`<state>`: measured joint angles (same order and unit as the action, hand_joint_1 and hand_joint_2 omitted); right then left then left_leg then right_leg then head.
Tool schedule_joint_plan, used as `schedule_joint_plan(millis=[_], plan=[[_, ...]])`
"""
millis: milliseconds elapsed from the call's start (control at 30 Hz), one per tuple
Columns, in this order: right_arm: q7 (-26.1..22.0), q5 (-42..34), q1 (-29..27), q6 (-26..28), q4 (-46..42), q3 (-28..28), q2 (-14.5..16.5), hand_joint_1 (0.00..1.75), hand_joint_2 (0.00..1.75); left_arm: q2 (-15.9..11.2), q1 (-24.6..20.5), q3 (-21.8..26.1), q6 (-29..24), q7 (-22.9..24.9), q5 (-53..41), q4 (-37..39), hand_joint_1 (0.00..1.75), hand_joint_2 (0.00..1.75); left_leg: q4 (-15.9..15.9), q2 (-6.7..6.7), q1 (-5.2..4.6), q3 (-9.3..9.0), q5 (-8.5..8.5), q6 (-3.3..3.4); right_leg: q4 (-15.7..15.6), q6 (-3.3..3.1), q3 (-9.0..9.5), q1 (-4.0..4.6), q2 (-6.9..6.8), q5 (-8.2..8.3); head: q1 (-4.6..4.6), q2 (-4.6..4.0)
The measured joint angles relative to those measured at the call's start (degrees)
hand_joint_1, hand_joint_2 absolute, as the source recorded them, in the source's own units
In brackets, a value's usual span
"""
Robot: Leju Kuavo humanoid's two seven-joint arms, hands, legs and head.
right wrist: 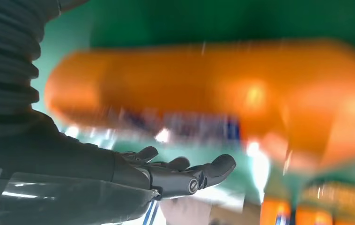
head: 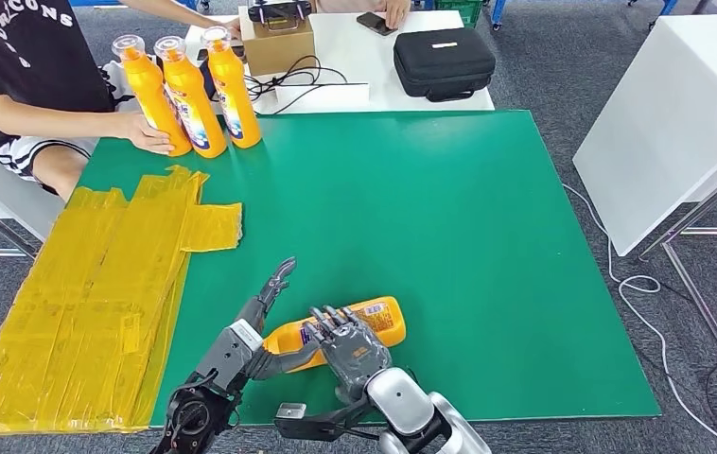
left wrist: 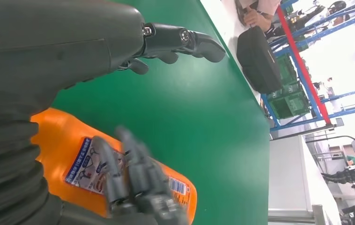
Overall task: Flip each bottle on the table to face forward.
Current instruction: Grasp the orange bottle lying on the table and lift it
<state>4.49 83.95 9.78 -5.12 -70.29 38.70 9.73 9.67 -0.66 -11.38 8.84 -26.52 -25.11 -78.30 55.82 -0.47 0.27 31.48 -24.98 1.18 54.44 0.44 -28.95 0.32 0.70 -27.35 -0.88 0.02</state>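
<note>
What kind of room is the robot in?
Probably a robot test lab or workshop. A green mat covers a work table, a black equipment case and cables lie on the white table behind, and blue storage racks stand nearby.

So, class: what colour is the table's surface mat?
Green mat, clearest in the head view.
</note>
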Motion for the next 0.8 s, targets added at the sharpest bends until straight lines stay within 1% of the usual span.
schedule_joint_plan(millis=[100, 200, 367, 500, 633, 800], plan=[[1.0, -2.6, 1.6, -1.1, 3.2, -0.7, 0.0, 0.00, 1.75, 0.3, 0.0, 0.0, 0.1, 0.0, 0.2, 0.1, 0.00, 1.75, 0.0, 0.00, 0.00, -0.02, 0.00, 0.00, 0.0, 0.00, 0.01, 0.00, 0.00, 0.00, 0.00, 0.00], [2.0, -3.7, 3.9, -1.2, 6.8, -2.9, 0.3, 0.00, 1.75, 0.8, -0.2, 0.0, 0.3, 0.0, 0.3, 0.4, 0.00, 1.75, 0.0, 0.00, 0.00, -0.10, 0.00, 0.00, 0.0, 0.00, 0.08, 0.00, 0.00, 0.00, 0.01, 0.00], [3.0, -3.7, 7.7, -1.3, 13.1, -7.4, 1.7, 0.00, 1.75, 1.6, -1.3, 0.1, 0.7, 0.0, 0.0, 1.9, 0.00, 1.75, 0.0, 0.02, -0.01, -0.41, 0.02, 0.02, 0.0, 0.00, 0.36, -0.01, 0.00, 0.01, 0.00, 0.00], [3.7, -3.2, 10.2, -1.1, 17.0, -9.9, 2.6, 0.00, 1.75, 2.0, -2.1, 0.1, 0.9, 0.0, -0.1, 3.1, 0.00, 1.75, 0.0, 0.02, -0.01, -0.71, 0.02, 0.03, 0.0, -0.01, 0.64, -0.01, 0.00, 0.01, 0.00, 0.00], [4.4, -2.2, 11.4, -0.5, 19.2, -11.5, 3.3, 0.00, 1.75, 2.2, -2.7, 0.1, 0.9, 0.0, -0.2, 4.1, 0.00, 1.75, 0.0, 0.03, -0.01, -0.90, 0.02, 0.03, -0.1, -0.01, 0.78, -0.01, 0.00, 0.01, -0.01, 0.00], [5.2, -0.8, 11.8, 0.3, 19.8, -12.9, 3.7, 0.00, 1.75, 2.2, -3.2, 0.1, 0.9, 0.0, -0.2, 5.4, 0.00, 1.75, 0.0, 0.01, -0.02, -0.93, 0.07, 0.05, -0.1, 0.01, 0.81, -0.01, 0.00, 0.05, 0.01, 0.00]])
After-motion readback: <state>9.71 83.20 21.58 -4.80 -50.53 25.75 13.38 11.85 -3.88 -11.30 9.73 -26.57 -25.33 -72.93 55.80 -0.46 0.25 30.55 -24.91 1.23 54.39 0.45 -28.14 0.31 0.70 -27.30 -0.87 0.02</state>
